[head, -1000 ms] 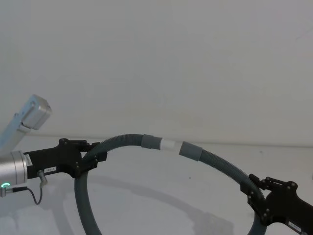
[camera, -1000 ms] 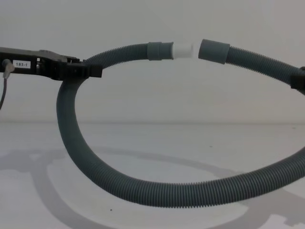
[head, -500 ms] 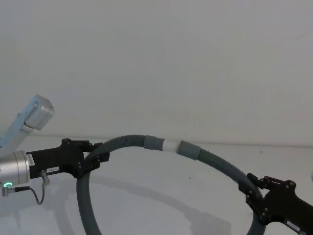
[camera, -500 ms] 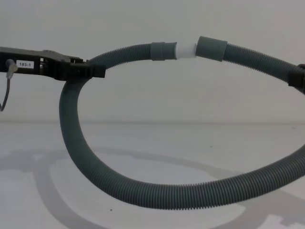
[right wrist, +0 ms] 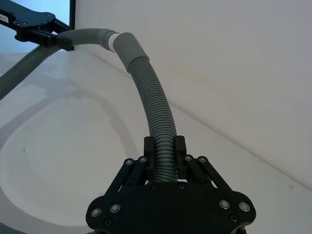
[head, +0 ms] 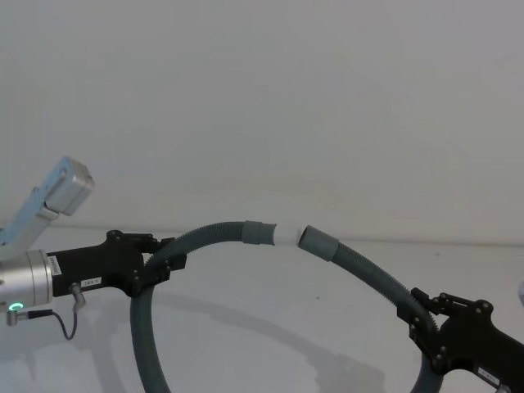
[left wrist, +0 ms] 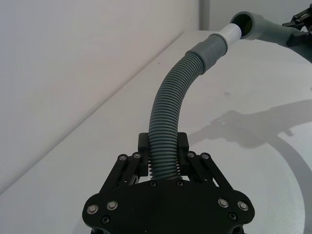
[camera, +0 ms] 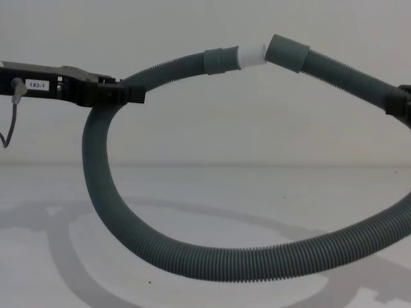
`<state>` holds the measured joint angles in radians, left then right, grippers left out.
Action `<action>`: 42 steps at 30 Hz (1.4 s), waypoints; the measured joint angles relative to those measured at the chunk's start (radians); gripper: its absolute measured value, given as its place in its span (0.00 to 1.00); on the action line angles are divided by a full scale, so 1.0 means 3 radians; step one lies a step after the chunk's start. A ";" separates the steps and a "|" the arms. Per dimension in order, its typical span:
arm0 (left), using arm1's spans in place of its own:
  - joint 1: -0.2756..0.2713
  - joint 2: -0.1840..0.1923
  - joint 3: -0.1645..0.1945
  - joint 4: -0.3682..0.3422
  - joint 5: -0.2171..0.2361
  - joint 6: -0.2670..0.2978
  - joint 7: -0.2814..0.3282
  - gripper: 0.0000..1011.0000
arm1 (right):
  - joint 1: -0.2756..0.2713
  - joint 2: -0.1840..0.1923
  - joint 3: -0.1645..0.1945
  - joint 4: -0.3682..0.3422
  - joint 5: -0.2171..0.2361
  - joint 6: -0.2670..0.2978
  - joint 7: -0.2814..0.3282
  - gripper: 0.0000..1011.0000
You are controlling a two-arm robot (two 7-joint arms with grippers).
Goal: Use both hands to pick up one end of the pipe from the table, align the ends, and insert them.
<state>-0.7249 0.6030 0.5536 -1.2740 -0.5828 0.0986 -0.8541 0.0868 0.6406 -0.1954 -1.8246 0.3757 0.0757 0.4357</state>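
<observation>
Both pincers, left pincer point(head: 168, 264) and right pincer point(head: 419, 315), clamp pipe point(camera: 212, 262), lifted off table point(camera: 212, 192). White tip point(camera: 252, 55) touches sleeve point(camera: 288, 52) mouth, angled; insertion left.

Head view: high, looking forward and down; desk point(head: 270, 319) edge against a pale wall, arms entering low left and low right.
Chest view: lower, level across the desk, pipe point(camera: 192, 256) seen side-on.
Left wrist view: close behind the left tool point(left wrist: 165, 163), looking along the pipe toward the right.
Right wrist view: close behind the right tool point(right wrist: 165, 158), looking left.
Shared: all four take in the white tip point(head: 285, 235) meeting the sleeve point(head: 318, 243).
</observation>
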 joint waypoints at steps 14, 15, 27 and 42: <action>-0.0019 0.0012 0.0028 0.0019 -0.0041 -0.0003 0.0007 0.30 | 0.0028 0.0002 -0.0024 0.0039 -0.0033 0.0022 0.0002 0.22; -0.0019 0.0013 0.0029 0.0020 -0.0043 -0.0003 0.0009 0.30 | 0.0030 0.0002 -0.0026 0.0044 -0.0038 0.0025 0.0002 0.22; -0.0027 0.0029 0.0050 0.0035 -0.0079 -0.0005 0.0026 0.30 | 0.0046 -0.0007 -0.0030 0.0068 -0.0062 0.0044 0.0001 0.22; -0.0049 0.0038 0.0080 0.0070 -0.0107 -0.0016 0.0024 0.30 | 0.0065 -0.0022 -0.0036 0.0089 -0.0071 0.0058 -0.0004 0.22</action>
<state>-0.7396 0.6143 0.5776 -1.2531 -0.6148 0.0939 -0.8468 0.1062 0.6340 -0.2062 -1.7977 0.3543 0.0931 0.4345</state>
